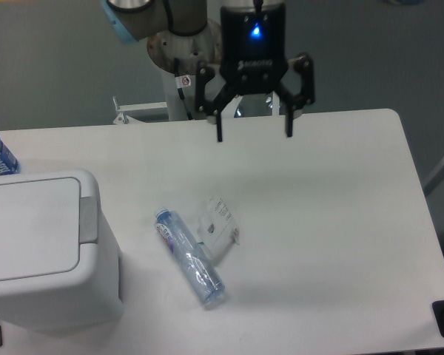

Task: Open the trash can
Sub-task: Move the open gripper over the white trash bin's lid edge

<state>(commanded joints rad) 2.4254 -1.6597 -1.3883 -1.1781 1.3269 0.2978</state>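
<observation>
Trash can (41, 251): at 8 o'clock on the tabletop (333, 222), lid flat and closed.
Bottle (189, 257): lying centre; we steer around it.
Gripper (253, 135): at 12 o'clock, fingers apart, empty; we should approach the lid's grey strip (88, 220) slowly.

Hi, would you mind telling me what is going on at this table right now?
A single robot arm is at a white table, and its job is to open the trash can. The gripper hangs open and empty over the far side of the table, well away from the bin. The trash can stands at the near left with its lid flat and shut. A clear plastic bottle lies on its side mid-table, with a small clear packet against it. Nothing is being touched yet.
</observation>
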